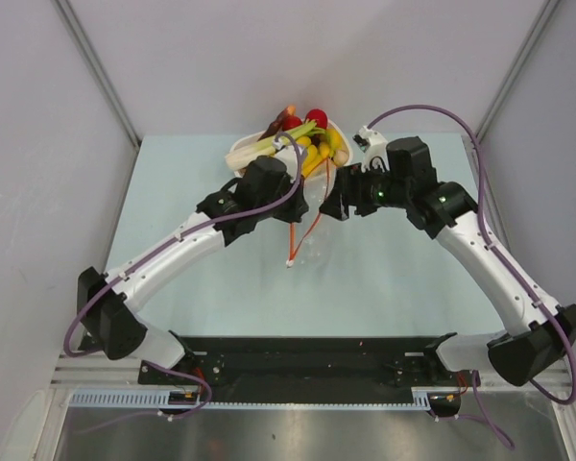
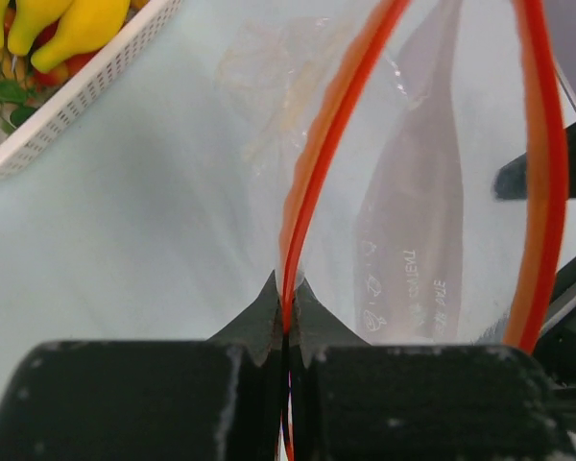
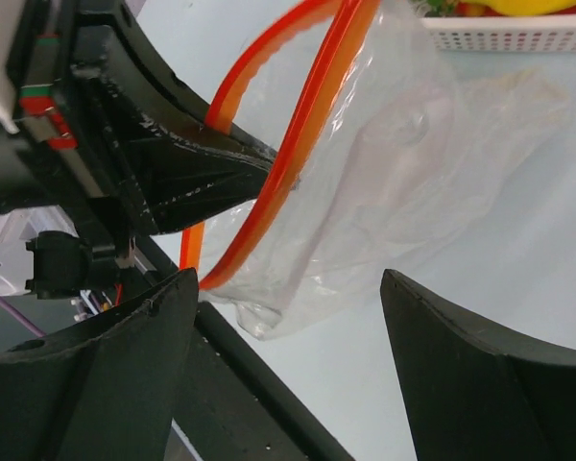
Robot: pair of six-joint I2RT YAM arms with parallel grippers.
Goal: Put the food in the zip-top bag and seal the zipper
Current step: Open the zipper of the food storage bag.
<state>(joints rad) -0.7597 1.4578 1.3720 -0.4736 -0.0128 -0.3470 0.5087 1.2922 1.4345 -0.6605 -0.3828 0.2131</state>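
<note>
The clear zip-top bag (image 1: 312, 223) hangs in the middle of the table, its orange-red zipper (image 1: 294, 235) bowed open. My left gripper (image 1: 290, 213) is shut on one side of the zipper (image 2: 298, 221), pinched between its fingertips (image 2: 269, 312). My right gripper (image 1: 338, 200) is open just right of the bag, and its fingers (image 3: 442, 336) are at the other side of the zipper. The food, a yellow banana bunch (image 1: 328, 146) and red and orange pieces (image 1: 315, 118), lies in the white basket (image 1: 242, 147). The bag looks empty.
The white slatted basket stands at the table's far edge with a green-white leek (image 1: 269, 149) in it. Its corner shows at upper left in the left wrist view (image 2: 67, 106). Grey walls close in both sides.
</note>
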